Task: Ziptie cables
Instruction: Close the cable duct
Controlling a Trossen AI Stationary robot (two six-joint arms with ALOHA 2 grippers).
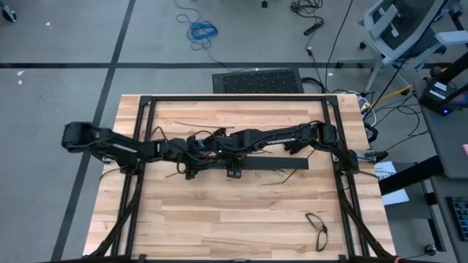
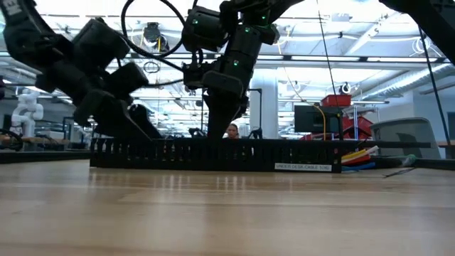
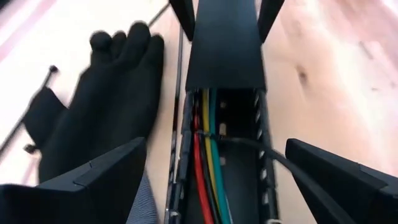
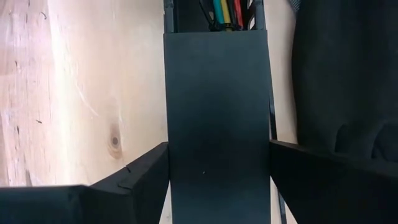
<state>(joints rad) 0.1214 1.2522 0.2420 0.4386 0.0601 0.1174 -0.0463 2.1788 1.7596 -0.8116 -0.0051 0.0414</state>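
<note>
Black slotted cable duct [image 1: 256,165] lying mid-bench [image 1: 219,219], holding the cables [image 3: 210,155] inside its channel. Left pincer [image 3: 211,180] hovering open over the bare wires, right pincer [image 4: 217,180] holding the covered duct by its sides. Seemingly zip-tying, not lidding; next calling for fastening the tie round the cables.

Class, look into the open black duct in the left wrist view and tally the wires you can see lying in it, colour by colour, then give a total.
Red wire: 1
Yellow wire: 1
Green wire: 1
Black wire: 1
Total: 4 wires in the duct; others may be hidden under its cover.
</note>
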